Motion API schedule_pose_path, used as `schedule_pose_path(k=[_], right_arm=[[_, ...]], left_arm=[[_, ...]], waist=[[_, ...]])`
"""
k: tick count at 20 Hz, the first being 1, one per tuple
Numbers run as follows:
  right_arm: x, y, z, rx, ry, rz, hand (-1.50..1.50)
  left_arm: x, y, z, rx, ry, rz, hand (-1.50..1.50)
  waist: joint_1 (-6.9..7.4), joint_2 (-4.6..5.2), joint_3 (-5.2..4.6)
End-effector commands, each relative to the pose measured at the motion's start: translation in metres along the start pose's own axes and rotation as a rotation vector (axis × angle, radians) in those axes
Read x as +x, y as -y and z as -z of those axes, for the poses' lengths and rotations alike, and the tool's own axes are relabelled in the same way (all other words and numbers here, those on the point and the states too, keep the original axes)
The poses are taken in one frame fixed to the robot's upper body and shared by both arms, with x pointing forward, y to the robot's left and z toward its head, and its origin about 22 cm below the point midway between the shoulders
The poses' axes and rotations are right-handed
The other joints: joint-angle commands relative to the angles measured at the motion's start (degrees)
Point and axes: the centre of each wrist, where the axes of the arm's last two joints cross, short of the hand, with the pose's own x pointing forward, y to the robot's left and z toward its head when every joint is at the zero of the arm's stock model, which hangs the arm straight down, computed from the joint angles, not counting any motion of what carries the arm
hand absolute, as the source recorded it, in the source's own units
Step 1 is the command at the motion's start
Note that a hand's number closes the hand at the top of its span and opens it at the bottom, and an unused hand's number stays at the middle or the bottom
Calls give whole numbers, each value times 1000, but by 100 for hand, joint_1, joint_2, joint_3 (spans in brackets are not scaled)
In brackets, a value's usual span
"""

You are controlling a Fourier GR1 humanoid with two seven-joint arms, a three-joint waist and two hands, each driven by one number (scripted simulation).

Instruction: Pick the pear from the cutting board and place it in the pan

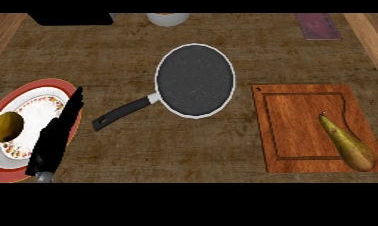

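Pear [347, 144] first: it lies on its side at the right-hand end of the cutting board [295, 120], long and yellow-brown, its thin stem end pointing up and to the left, its fat end down near the board's lower right corner, partly over the edge groove. Nothing touches it. The pan [196, 80] sits to the left of the board, near but not touching, dark inside with a pale rim, its black handle [122, 112] running down and left.

My left hand [55, 137] shows at the lower left, fingers straight and slack, resting over the edge of a patterned plate [44, 101] that carries a round yellowish fruit [9, 126]. It holds nothing. My right hand is not in view at all, so I cannot say how its fingers stand.

I judge the pick has not begun. The pear is on my right side, so the right hand is the sensible one to bring in. I would come down over the thick lower half, where there is more to close around, and set fingers and thumb across the short width rather than along its length. The curved shape may roll on the flat board, so I would close evenly from both sides. Then lift clear of the board before crossing left, and lower over the pan's middle, away from the rim.
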Motion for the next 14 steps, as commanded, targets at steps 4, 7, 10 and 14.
schedule_pose_path(k=[4,7,10,14], right_arm=[[50,9,11,233,6,-121,-150],[77,3,11,284,-4,-170,-150],[83,-13,14,277,-57,-208,-150],[94,-41,13,361,-116,-245,-150]], left_arm=[[12,4,1,-10,20,7,0],[-4,-11,-6,-16,2,-10,0],[5,-4,-6,-17,11,16,0],[15,4,-1,-18,6,11,0]], waist=[[128,30,-2],[138,24,-7],[116,24,-1],[113,27,0]])
